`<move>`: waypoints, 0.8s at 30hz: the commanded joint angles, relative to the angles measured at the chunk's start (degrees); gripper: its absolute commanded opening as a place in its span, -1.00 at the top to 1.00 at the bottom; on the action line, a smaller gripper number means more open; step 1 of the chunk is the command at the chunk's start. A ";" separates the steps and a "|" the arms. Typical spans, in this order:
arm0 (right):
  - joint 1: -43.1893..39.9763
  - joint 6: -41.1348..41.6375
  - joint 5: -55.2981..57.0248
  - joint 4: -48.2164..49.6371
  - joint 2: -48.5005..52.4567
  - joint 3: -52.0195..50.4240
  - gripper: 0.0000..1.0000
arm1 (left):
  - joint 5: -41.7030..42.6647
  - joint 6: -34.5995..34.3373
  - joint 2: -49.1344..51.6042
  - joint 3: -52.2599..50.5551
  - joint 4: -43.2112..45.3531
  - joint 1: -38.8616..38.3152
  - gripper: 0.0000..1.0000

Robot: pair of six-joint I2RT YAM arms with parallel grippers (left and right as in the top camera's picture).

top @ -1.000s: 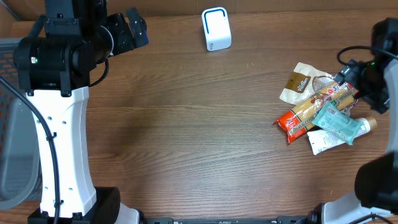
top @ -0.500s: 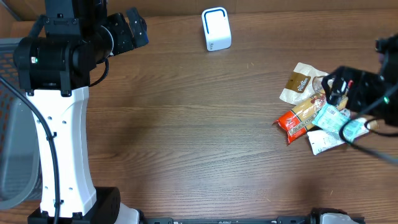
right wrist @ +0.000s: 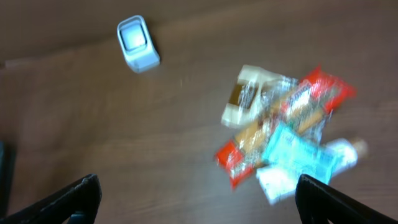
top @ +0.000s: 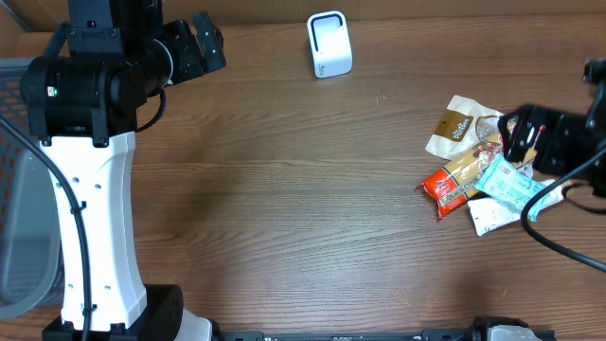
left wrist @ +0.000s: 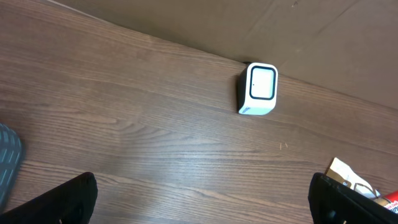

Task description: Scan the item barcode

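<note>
Packets (top: 464, 180) in a heap under right gripper (right wrist: 198, 186), scanner (top: 329, 44) well apart.

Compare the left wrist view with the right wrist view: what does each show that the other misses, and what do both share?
Left wrist only: the left fingers, spread wide, and a grey edge at far left. Right wrist only: the right fingers and a teal packet, blurred. Both: the white scanner, the wooden table, a beige packet.
</note>
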 commanded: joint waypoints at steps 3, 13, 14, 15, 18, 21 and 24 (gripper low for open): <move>6.38 -0.28 9.09 15.04 -4.92 -6.99 -1.00 | -0.39 -0.79 0.35 0.37 0.17 0.15 -0.99; 10.36 -0.24 12.98 52.61 -25.18 -46.99 -1.00 | -0.39 -0.79 0.35 0.37 0.17 0.15 -0.99; 10.36 -0.24 12.70 56.33 -27.26 -51.17 -1.00 | -0.39 -0.79 0.35 0.37 0.17 0.15 -0.99; 10.36 -0.22 12.31 60.26 -29.55 -55.65 -1.00 | -0.39 -0.79 0.35 0.37 0.17 0.15 -0.99; 10.36 -0.24 10.40 73.29 -38.01 -71.06 -1.00 | -0.39 -0.79 0.35 0.37 0.17 0.15 -0.99; 10.58 -0.22 9.86 81.18 -44.17 -81.59 -1.00 | -0.39 -0.79 0.35 0.37 0.17 0.15 -0.99; 11.34 -0.26 10.05 85.31 -48.87 -88.70 -1.00 | -0.39 -0.79 0.35 0.37 0.17 0.15 -0.99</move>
